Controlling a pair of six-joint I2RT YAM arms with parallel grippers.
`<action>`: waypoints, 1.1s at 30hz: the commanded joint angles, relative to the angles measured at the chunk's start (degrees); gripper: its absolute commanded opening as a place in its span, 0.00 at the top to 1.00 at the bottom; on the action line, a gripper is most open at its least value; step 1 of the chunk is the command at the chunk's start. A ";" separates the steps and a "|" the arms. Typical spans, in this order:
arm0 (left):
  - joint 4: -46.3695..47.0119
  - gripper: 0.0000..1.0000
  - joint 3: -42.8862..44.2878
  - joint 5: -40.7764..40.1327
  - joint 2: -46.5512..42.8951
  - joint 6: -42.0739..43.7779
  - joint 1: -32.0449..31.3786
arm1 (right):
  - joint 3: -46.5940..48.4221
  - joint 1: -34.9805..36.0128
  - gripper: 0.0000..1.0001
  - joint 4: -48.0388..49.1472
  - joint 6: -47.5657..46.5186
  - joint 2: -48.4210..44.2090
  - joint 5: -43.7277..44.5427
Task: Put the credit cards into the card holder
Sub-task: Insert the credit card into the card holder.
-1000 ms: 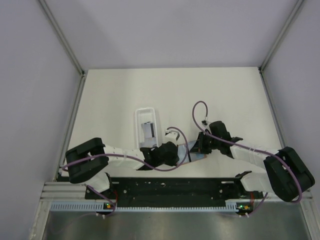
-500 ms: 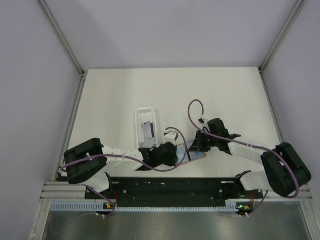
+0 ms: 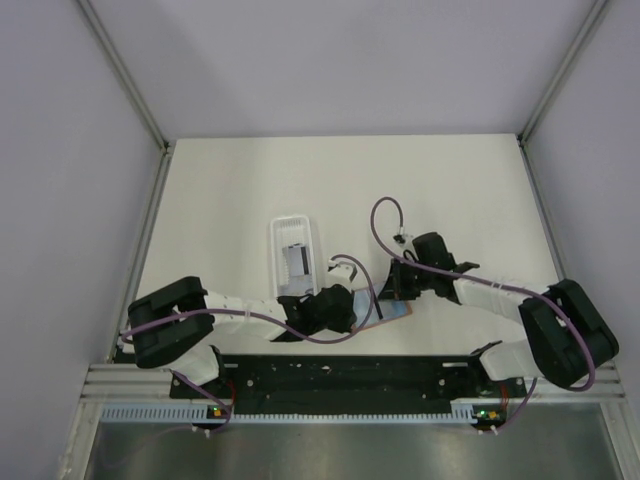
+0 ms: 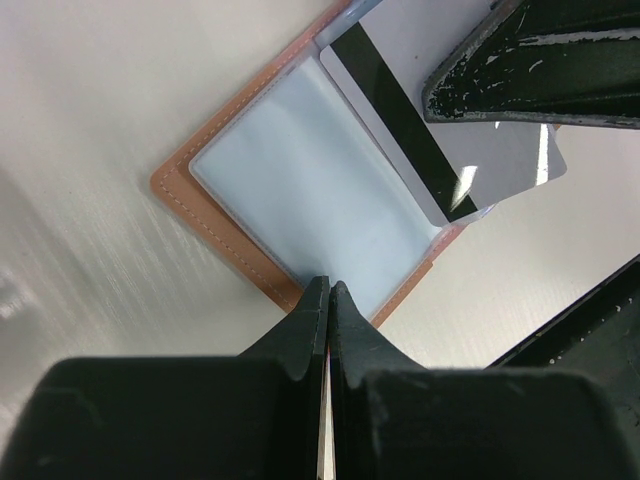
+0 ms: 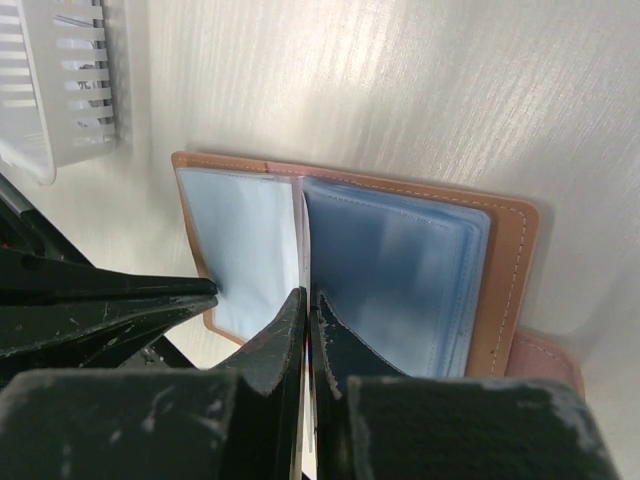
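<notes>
You're mid-insertion: right gripper (image 5: 305, 300) is pinching the silvery dark-striped card (image 4: 470, 160) edge-on over the open orange-brown leather wallet (image 5: 400, 270) at the near edge of the white table (image 3: 450, 180), closed left gripper (image 4: 328, 290) pinning its rim; next, I'd align to a pocket.

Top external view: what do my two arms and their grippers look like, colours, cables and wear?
Both the left arm and right arm have white links with bulky black joint housings and a purple cable looping along each. The left gripper and right gripper have black tapered fingers, scuffed with pale scratches.
</notes>
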 commanded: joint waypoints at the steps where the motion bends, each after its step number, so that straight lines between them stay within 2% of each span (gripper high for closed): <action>1: -1.90 1.00 -0.81 -1.23 -1.39 0.19 -0.19 | 1.70 -0.43 1.00 -0.08 -2.46 2.22 1.73; 15: -2.34 1.00 -0.81 -1.49 -1.65 0.19 -0.19 | 0.56 -0.43 1.00 5.55 -0.88 5.73 -5.83; 29: -2.25 1.00 -0.90 -1.75 -1.39 -0.07 -0.19 | -1.28 -0.35 1.00 0.63 0.79 2.05 -6.62; 33: -2.25 1.00 -0.81 -1.58 -1.21 -0.07 -0.19 | -1.99 -0.43 1.00 2.47 1.67 1.69 -8.90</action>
